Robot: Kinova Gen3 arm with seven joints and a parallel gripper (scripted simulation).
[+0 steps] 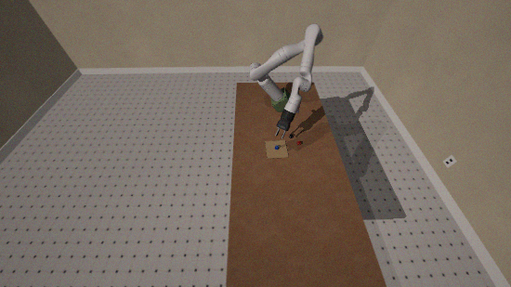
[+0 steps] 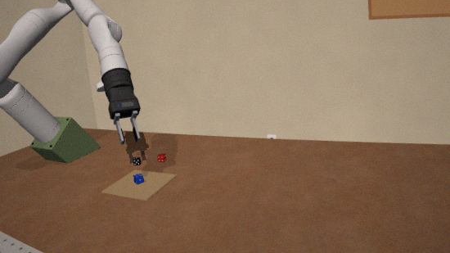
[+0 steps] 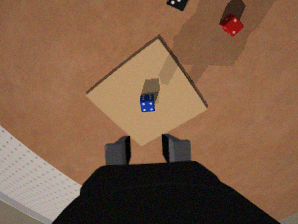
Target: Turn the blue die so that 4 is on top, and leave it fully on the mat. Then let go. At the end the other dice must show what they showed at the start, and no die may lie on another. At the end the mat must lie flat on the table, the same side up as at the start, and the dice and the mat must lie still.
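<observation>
On the tan mat, near its middle, the blue die rested fully inside the edges, and in the wrist view its top face seemed to carry four white dots. Above it hung the claw, raised well off the brown counter, its fingers spread apart and gripping nothing. Behind the mat, directly on the counter, the black die and the red die stood apart from each other.

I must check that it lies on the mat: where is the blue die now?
In the exterior view the blue die lies fully on the tan mat, near its middle, with the black die and red die off the mat behind it.
</observation>
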